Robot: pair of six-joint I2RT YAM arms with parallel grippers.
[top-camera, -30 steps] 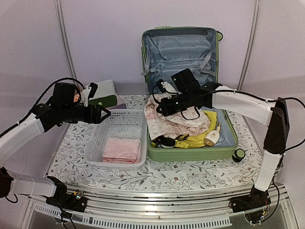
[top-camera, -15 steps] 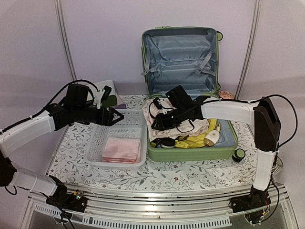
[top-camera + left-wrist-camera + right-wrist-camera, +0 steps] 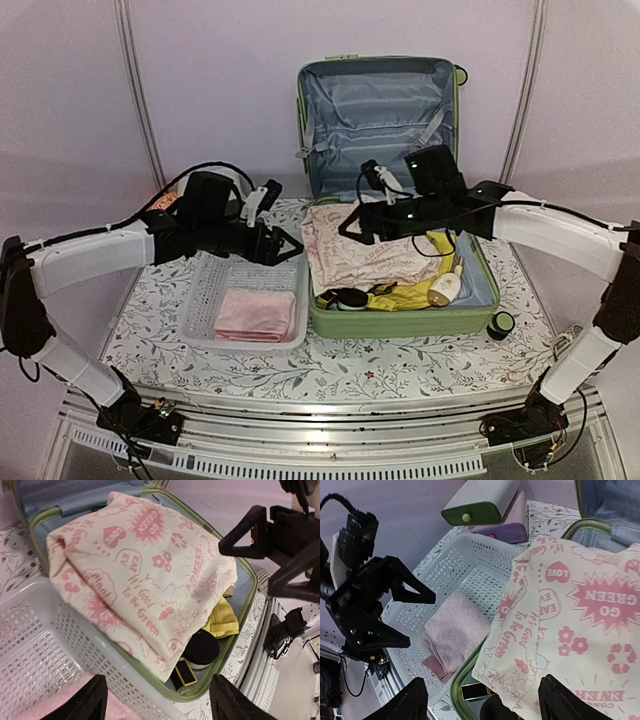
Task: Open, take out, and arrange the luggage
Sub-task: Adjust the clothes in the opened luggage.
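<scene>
Light-green hard shell of the luggage (image 3: 400,320) lying open at right-centre of the table (image 3: 330,370), lid upright against the back wall, lower half packed.

Right gripper (image 3: 348,225): jaws wide apart, nothing between them, hovering above the cream-and-pink printed cloth (image 3: 360,255) on top of the load. Left gripper (image 3: 290,246): likewise wide open and empty, over the far right corner of the white perforated basket (image 3: 200,315), just beside the suitcase's left rim.

Printed cloth folded, draped over that left rim toward the basket.

Risks, as judged:
- Pinching only the top layer: fold lost, cloth trailing out as a sheet.
- Pulling sideways rather than up: hem snagging on the rim, or dragging the yellow garment (image 3: 410,295) and black round case (image 3: 348,297) beneath.
- Both grippers near each other above the same rim: finger-to-finger contact likely if closing in together.
- White bottle (image 3: 445,288) leaning on the load: toppling if jostled.

Count: luggage 1; wheels in view 2; basket 1; pink towel (image 3: 255,312) 1, in the basket; printed cloth 1; yellow garment 1; bottle 1; round case 1; small black box (image 3: 185,672) 1; white-and-green drawer box (image 3: 480,502) 1, behind the basket; arms 2.
</scene>
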